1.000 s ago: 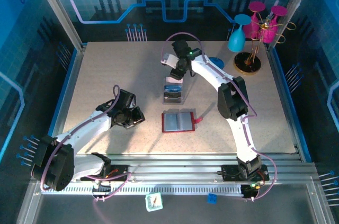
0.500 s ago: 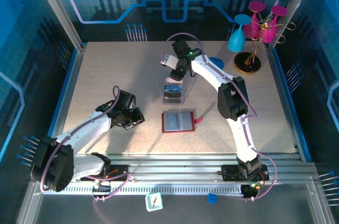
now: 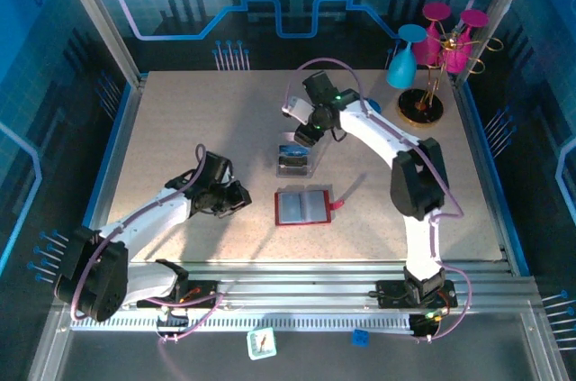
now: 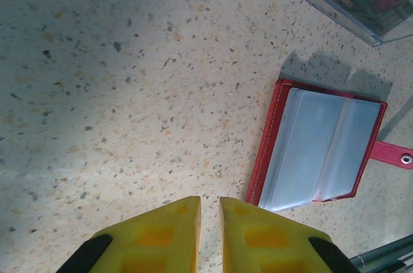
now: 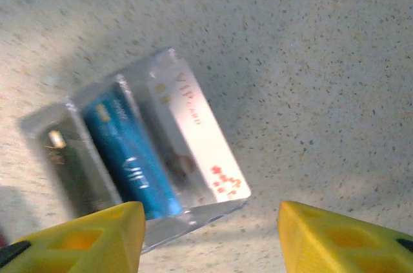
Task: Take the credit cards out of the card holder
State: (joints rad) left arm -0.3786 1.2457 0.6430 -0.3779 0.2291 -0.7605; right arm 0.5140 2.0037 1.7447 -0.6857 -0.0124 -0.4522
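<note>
The card holder [image 3: 303,207] lies open and flat on the table, red-edged with pale grey-blue pockets [image 4: 322,157] and its tab [image 4: 393,154] pointing right. Behind it stands a clear box [image 3: 294,158] holding credit cards upright: a black one [image 5: 68,163], a blue one [image 5: 129,157] and a white one with red lettering [image 5: 193,137]. My left gripper [image 3: 241,201] hovers left of the holder, its yellow fingertips [image 4: 210,201] almost together with nothing between them. My right gripper [image 3: 307,135] hangs just above the box's far end, jaws wide open and empty [image 5: 210,212].
At the back right stands a gold-based rack [image 3: 420,106] with a teal glass [image 3: 405,61] and magenta glasses [image 3: 448,34]. A blue object [image 3: 367,104] lies behind the right arm. Bare speckled table spreads left of the box and holder.
The right arm has swung its elbow to the right, and its gripper has shifted slightly towards the front over the box. The left gripper has edged a little towards the card holder.
</note>
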